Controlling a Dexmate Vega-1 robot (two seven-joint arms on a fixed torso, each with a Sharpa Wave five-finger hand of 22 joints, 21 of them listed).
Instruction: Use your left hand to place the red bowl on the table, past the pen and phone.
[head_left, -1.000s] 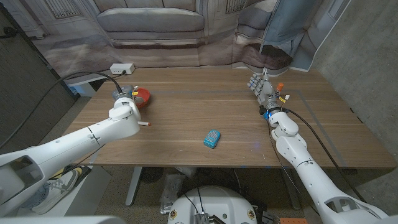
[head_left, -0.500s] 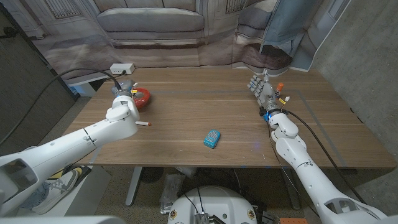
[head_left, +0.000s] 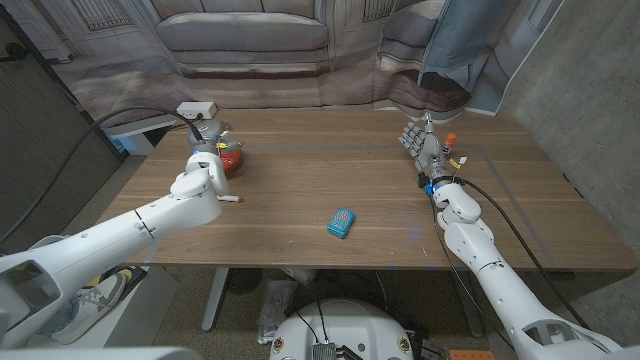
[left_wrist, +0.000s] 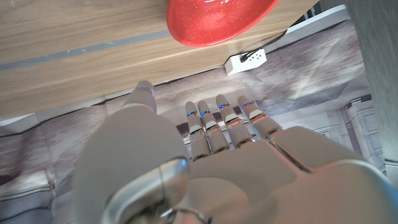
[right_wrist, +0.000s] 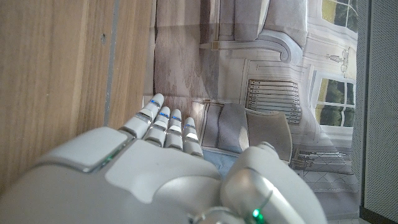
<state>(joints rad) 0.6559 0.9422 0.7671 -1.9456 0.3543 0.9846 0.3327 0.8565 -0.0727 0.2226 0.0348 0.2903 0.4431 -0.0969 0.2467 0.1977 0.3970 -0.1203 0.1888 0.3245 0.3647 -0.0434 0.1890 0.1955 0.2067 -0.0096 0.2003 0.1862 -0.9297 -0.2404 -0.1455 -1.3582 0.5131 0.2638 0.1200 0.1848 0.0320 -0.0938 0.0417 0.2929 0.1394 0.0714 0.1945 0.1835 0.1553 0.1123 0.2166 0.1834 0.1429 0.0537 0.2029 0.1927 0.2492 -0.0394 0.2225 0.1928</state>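
Note:
The red bowl (head_left: 231, 157) stands on the wooden table (head_left: 330, 170) at the far left, beyond the small pen (head_left: 232, 200) and farther back than the blue-cased phone (head_left: 342, 222). My left hand (head_left: 209, 143) hovers above and just behind the bowl. In the left wrist view the left hand (left_wrist: 211, 162) has its fingers stretched out with nothing in them, and a gap shows between them and the bowl (left_wrist: 221, 18). My right hand (head_left: 424, 143) stands at the table's right with fingers apart, and the right hand (right_wrist: 155, 168) holds nothing.
A white power strip (head_left: 197, 109) with a cable lies off the table's far left corner, close behind the bowl. A backdrop with a sofa printed on it hangs behind the table. Bare wood stretches between the phone and my right arm.
My left hand has moved slightly away from me and up from the red bowl, which still sits on the table. The right arm has not moved.

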